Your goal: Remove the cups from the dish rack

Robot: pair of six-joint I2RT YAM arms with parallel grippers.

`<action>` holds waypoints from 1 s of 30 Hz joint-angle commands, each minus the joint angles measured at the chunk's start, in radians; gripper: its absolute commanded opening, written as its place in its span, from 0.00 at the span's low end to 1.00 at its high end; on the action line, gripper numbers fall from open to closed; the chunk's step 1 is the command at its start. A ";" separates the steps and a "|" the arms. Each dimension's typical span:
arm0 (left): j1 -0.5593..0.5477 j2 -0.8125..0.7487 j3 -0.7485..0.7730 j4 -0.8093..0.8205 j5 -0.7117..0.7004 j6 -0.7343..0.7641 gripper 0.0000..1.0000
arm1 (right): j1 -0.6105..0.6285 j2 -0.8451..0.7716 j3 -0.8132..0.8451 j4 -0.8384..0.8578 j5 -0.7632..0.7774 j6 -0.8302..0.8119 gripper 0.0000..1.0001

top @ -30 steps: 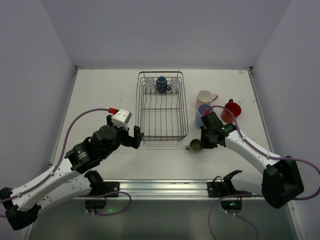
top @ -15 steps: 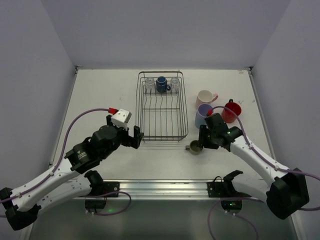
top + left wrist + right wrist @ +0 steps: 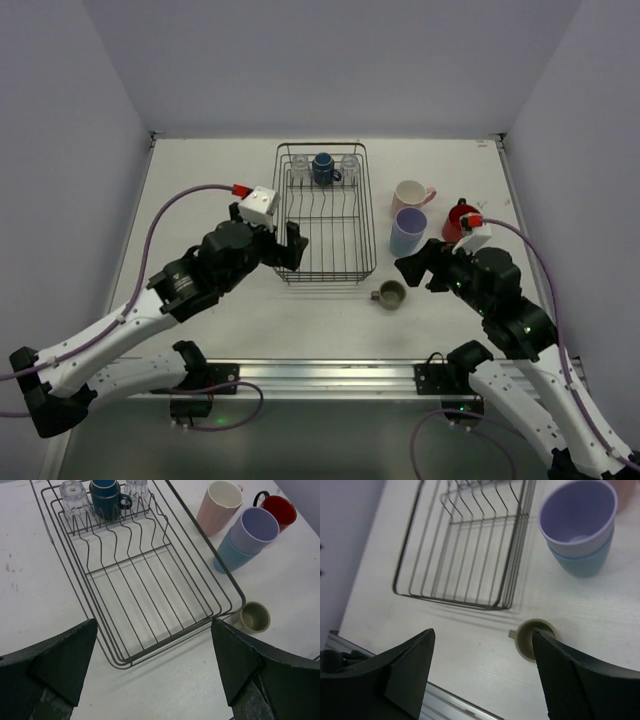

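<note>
Fingers of the left pincer (image 3: 288, 250) stood apart, empty, over the rack's (image 3: 278, 200) near left corner. A blue mug (image 3: 323, 168) and two glasses (image 3: 300, 163) sat at its far end. The olive cup (image 3: 390, 294) stood on the worktop (image 3: 200, 180) right of it. Just right, the right pincer (image 3: 425, 272) hung apart, empty.

White table (image 3: 200, 160), matte, few small dark scuffs on left part. Plain pale lavender-grey back wall (image 3: 330, 60), left wall (image 3: 60, 150) and right wall (image 3: 590, 120) enclose it. Aluminium rail (image 3: 320, 372) along near edge. Soft even light, faint shadows.
</note>
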 commanded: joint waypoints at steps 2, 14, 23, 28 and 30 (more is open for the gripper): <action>0.003 0.241 0.131 0.121 -0.078 -0.019 0.99 | 0.004 -0.099 0.044 0.108 -0.087 -0.013 0.78; 0.250 0.790 0.525 0.252 0.049 0.041 0.86 | 0.004 -0.261 -0.028 0.161 -0.139 -0.023 0.23; 0.326 1.050 0.723 0.260 -0.059 0.093 0.70 | 0.002 -0.258 -0.071 0.200 -0.194 -0.037 0.22; 0.365 1.104 0.749 0.277 -0.073 0.069 0.63 | 0.004 -0.252 -0.067 0.187 -0.190 -0.054 0.22; 0.375 1.141 0.775 0.272 -0.072 0.070 0.62 | 0.004 -0.252 -0.068 0.192 -0.188 -0.059 0.22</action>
